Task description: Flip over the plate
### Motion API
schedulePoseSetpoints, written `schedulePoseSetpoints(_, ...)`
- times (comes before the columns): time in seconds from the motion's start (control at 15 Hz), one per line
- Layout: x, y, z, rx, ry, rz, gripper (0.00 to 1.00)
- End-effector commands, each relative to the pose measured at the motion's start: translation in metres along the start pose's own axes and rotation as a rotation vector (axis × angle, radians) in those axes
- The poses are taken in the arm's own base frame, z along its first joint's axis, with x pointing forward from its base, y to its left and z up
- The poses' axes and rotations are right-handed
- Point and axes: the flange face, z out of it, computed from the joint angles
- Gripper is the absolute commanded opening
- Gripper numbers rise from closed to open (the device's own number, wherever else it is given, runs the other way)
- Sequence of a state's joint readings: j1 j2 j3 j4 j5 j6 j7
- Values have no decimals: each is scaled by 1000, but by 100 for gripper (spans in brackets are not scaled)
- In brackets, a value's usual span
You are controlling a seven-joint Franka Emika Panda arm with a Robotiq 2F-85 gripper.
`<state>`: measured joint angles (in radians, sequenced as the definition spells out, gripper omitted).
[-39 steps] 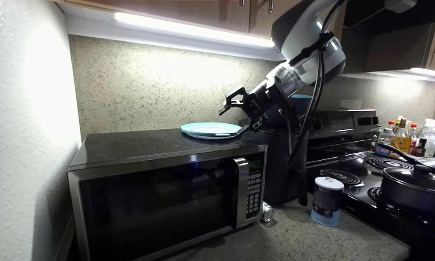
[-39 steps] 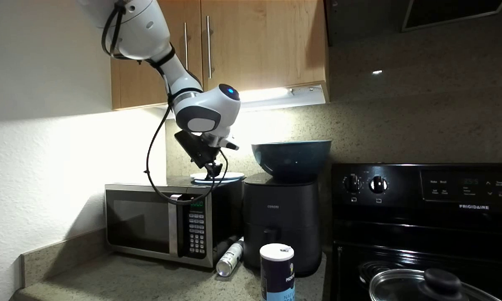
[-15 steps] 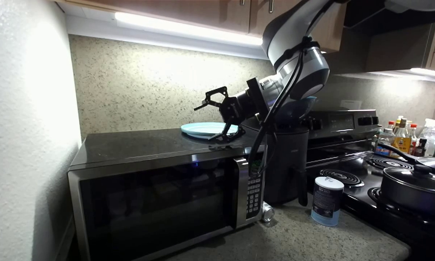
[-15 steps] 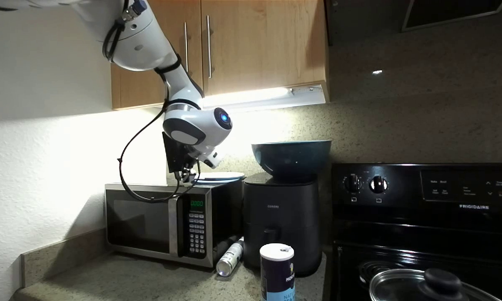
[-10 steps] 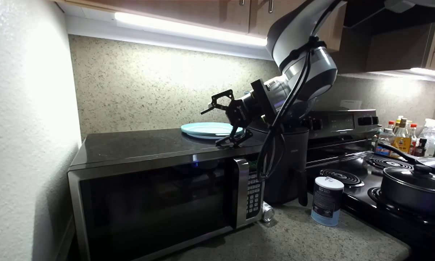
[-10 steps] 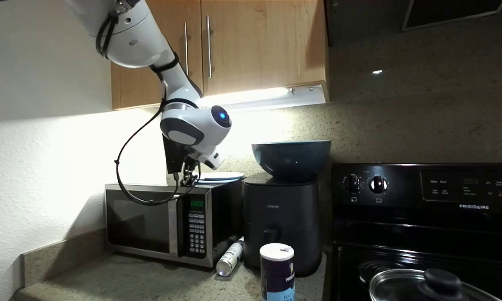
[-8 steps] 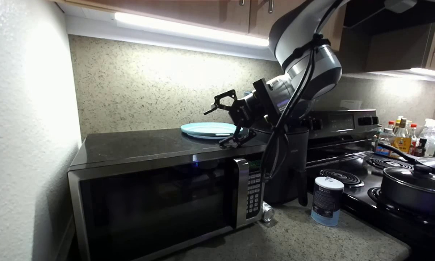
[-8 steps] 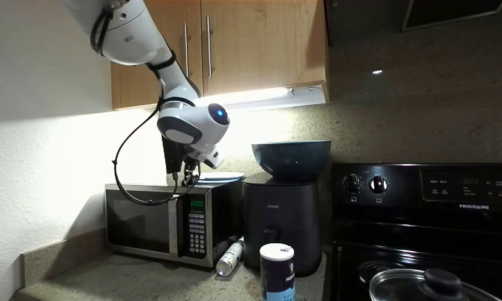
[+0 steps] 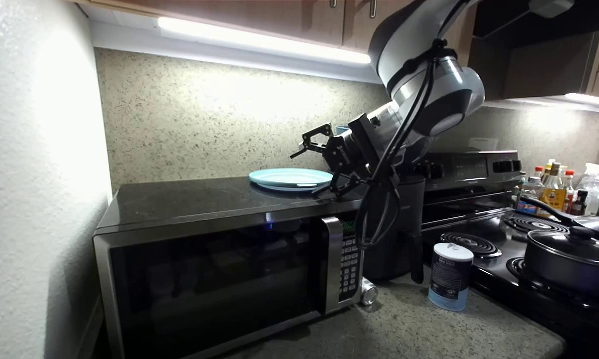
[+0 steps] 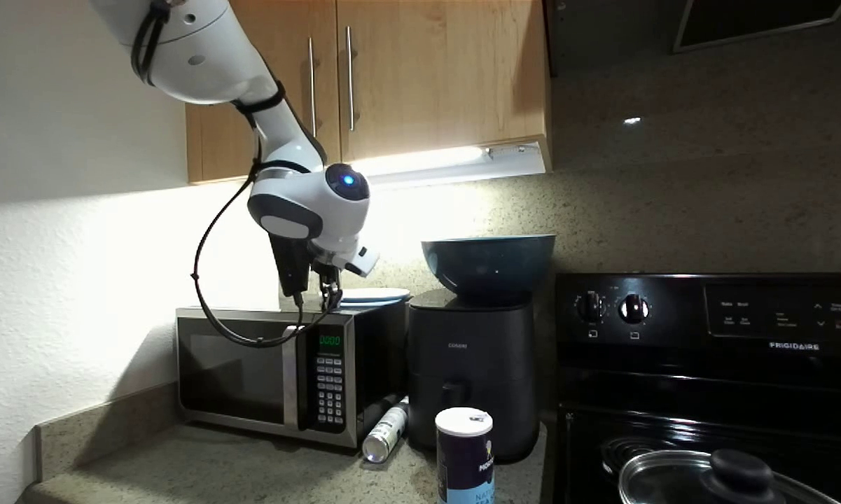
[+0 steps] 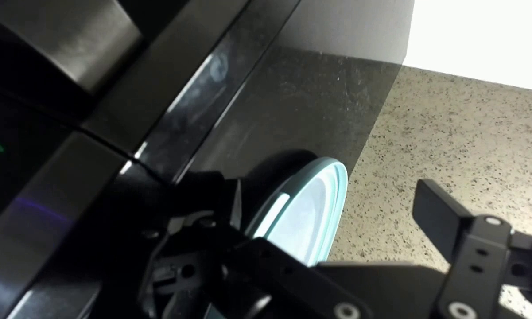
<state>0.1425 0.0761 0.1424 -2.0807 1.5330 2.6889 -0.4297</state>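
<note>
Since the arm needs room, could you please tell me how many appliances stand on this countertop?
2: the microwave, with the plate on top, and the black air fryer beside it. Others may be hidden.

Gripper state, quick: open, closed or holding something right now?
Gripper: open, jaws well apart, holding nothing; whether it touches the plate cannot be told.

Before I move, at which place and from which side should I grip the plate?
Probably pinch the plate by its rim from the keypad side, jaws above and below: it lies flat, the rim seems raised off the microwave, and the wall stands behind.
</note>
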Motion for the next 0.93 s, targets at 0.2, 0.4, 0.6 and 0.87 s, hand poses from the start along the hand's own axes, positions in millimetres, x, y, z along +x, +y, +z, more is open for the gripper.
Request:
schedulePoseSetpoints(0.2, 27, 6, 31, 166, 141, -82, 100)
schedulePoseSetpoints(0.4, 30, 12, 41, 204, 172, -111, 67)
schedulePoseSetpoints(0.6, 29, 16, 48, 223, 186, -131, 47)
schedulePoseSetpoints(0.87, 26, 18, 53, 243, 192, -162, 21)
